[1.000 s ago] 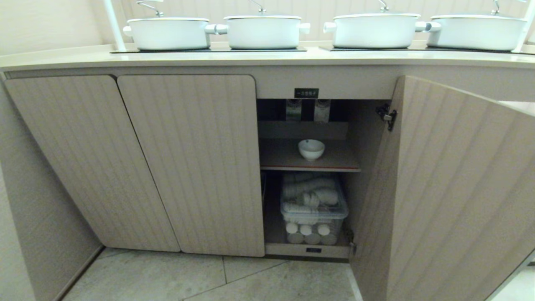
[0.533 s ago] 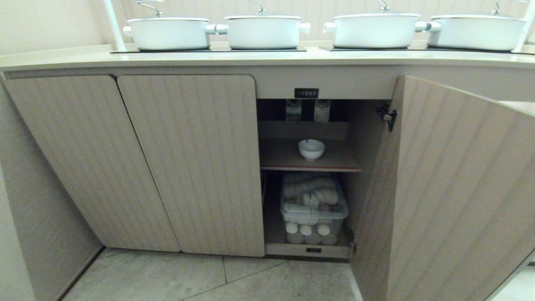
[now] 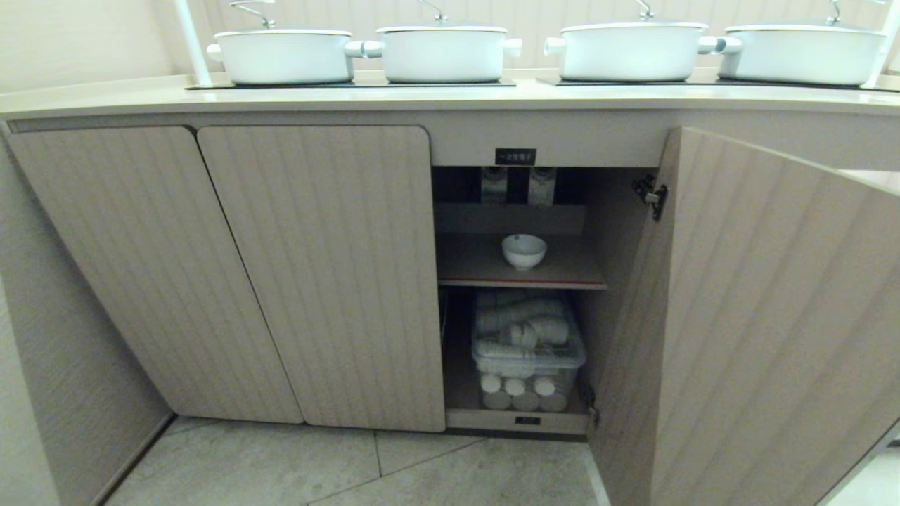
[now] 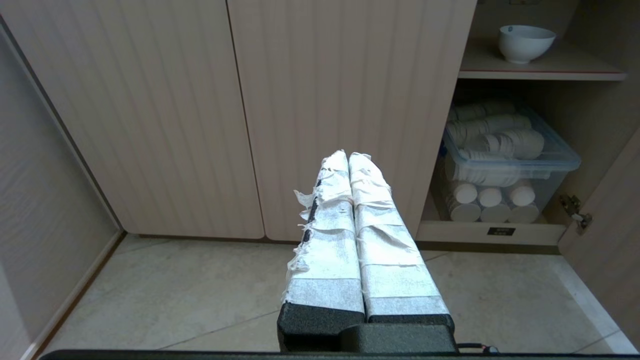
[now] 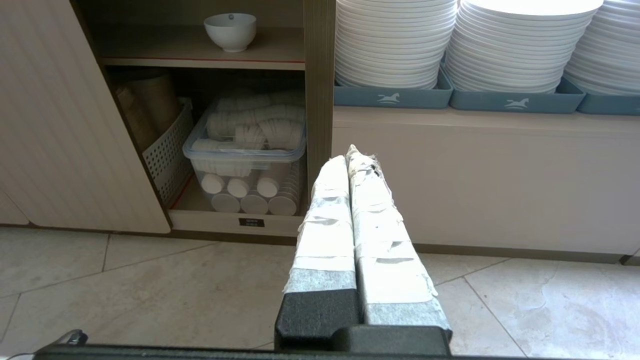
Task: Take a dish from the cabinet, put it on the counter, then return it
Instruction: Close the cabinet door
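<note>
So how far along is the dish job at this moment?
Done: only the cabinet door stands open. The dish sits on the inner shelf, untouched. In hand: nothing; left gripper and right gripper are shut and empty, short of the cabinet. Left: fetch, set on counter, return.

Bowl (image 3: 524,251) on cabinet shelf (image 3: 478,270)

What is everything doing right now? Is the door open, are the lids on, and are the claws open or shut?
Cabinet: right door swung open, left doors closed.
Dish: upright on the inner shelf, untouched.
Pots: lids on, standing on the counter.
Plastic box: no lid, full of white cups.
Left claw: shut, empty.
Right claw: shut, empty.
</note>
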You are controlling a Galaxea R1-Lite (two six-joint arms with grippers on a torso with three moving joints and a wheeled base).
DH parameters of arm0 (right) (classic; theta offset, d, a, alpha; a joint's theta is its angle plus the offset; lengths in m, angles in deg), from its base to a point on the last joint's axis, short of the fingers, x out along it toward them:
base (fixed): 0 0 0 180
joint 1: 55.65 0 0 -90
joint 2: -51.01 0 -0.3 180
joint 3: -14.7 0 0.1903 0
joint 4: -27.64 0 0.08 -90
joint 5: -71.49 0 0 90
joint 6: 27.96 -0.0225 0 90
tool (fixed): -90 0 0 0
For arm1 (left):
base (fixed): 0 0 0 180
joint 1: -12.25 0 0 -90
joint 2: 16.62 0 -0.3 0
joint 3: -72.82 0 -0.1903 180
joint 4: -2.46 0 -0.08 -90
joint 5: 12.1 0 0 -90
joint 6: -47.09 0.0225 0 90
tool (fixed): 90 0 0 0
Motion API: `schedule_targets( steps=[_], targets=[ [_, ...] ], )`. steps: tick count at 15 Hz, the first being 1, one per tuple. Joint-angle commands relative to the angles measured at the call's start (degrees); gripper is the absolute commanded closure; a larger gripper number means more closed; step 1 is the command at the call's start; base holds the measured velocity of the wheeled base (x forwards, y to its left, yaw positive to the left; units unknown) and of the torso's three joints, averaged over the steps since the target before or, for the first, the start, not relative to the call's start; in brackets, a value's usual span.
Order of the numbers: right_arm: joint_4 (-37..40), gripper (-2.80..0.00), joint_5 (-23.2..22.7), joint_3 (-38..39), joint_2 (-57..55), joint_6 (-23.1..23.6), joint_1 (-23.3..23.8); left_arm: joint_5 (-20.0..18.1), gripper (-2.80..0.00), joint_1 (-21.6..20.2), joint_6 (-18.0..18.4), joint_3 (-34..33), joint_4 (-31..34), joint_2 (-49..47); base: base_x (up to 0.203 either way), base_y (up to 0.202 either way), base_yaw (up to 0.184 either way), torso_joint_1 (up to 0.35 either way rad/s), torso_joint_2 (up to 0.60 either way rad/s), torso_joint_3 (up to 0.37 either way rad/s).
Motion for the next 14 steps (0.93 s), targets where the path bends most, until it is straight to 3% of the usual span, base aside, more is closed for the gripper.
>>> schedule_targets(
  steps=[1,14],
  targets=[
    [0.0,0.00,0.1,0.0,-0.1,0.0,0.0,0.0,0.00,0.0,0.0,0.0,0.0,0.0,0.000,0.000,0.000,0.000,0.00,0.000],
    [0.0,0.00,0.2,0.0,-0.1,0.0,0.0,0.0,0.00,0.0,0.1,0.0,0.0,0.0,0.000,0.000,0.000,0.000,0.00,0.000]
  ],
)
